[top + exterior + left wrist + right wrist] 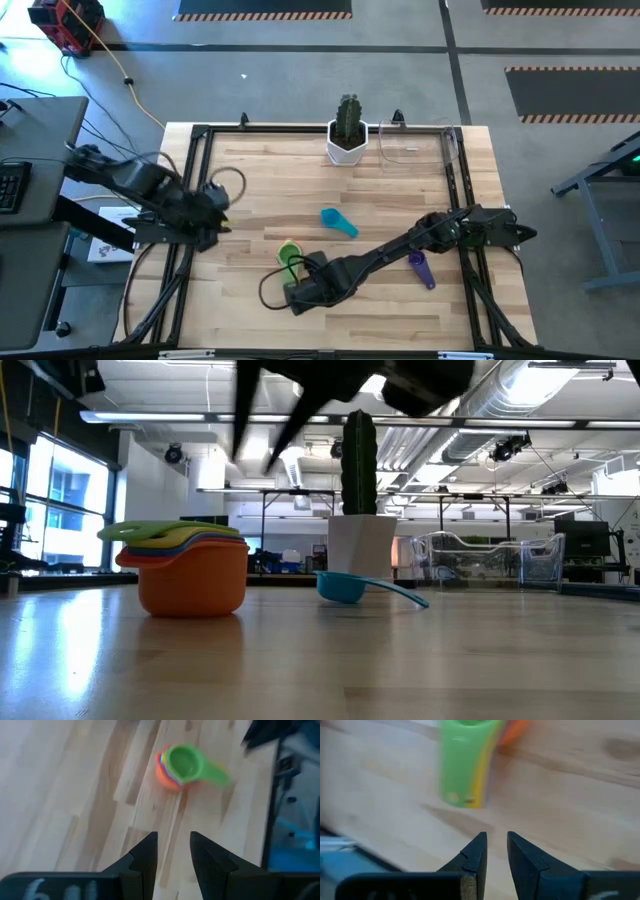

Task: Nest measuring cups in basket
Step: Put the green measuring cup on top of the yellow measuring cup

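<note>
Right gripper [494, 851], jaws parted by a slit and holding nothing, hovers at the stack's [289, 254] six o'clock; left gripper [173, 851] likewise, at nine.

Nested cup stack [185, 570] green on top, blue cup [337, 221], purple cup [421, 268], empty clear basket [418, 148]

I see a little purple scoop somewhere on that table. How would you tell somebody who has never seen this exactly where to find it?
Start at the wooden table and find the white pot with the cactus at its far edge. Move towards the near right part, beside the right arm. The purple measuring cup lies alone there; the teal cup is nearer the middle, and the green-topped stack of cups is by the right hand.
</note>
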{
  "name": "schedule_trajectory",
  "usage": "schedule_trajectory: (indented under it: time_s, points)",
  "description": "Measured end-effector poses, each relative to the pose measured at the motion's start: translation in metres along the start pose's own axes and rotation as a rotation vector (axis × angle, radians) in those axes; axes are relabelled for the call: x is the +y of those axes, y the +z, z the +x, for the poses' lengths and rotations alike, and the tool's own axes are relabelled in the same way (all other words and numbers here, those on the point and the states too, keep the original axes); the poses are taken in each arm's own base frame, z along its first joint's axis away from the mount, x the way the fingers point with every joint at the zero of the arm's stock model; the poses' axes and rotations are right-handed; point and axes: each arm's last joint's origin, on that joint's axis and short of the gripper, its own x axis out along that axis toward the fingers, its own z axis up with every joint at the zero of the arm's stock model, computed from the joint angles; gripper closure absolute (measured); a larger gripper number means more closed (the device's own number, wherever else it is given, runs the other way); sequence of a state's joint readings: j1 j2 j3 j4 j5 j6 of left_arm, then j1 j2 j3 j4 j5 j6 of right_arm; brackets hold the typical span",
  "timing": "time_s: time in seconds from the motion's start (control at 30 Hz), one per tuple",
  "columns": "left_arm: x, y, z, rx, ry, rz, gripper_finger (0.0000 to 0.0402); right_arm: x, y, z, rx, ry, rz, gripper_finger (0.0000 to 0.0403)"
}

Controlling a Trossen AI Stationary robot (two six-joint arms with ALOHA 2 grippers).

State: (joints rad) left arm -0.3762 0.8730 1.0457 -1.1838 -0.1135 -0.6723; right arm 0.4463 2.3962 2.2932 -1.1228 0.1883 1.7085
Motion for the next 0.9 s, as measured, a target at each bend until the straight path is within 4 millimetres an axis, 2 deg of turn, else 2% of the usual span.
schedule_trajectory:
  time_s: [0.17, 0.33, 0.63, 0.9]
  points:
    - [-0.002, -0.015, 0.032, 0.063, 0.021, -0.041, 0.0298, -0.011, 0.001, -0.001, -0.008, -0.111, -0.004, 0.0336]
    - [-0.007, -0.025, 0.059, 0.032, -0.035, -0.112, 0.0298, -0.012, 0.01, 0.002, -0.008, -0.133, -0.036, 0.0336]
    - [-0.015, -0.039, 0.108, 0.03, -0.111, -0.191, 0.0298, -0.014, 0.022, 0.047, 0.034, -0.048, -0.017, 0.0336]
    - [-0.026, -0.038, 0.144, 0.015, -0.154, -0.188, 0.0298, -0.016, 0.021, 0.051, 0.03, -0.043, -0.017, 0.0336]
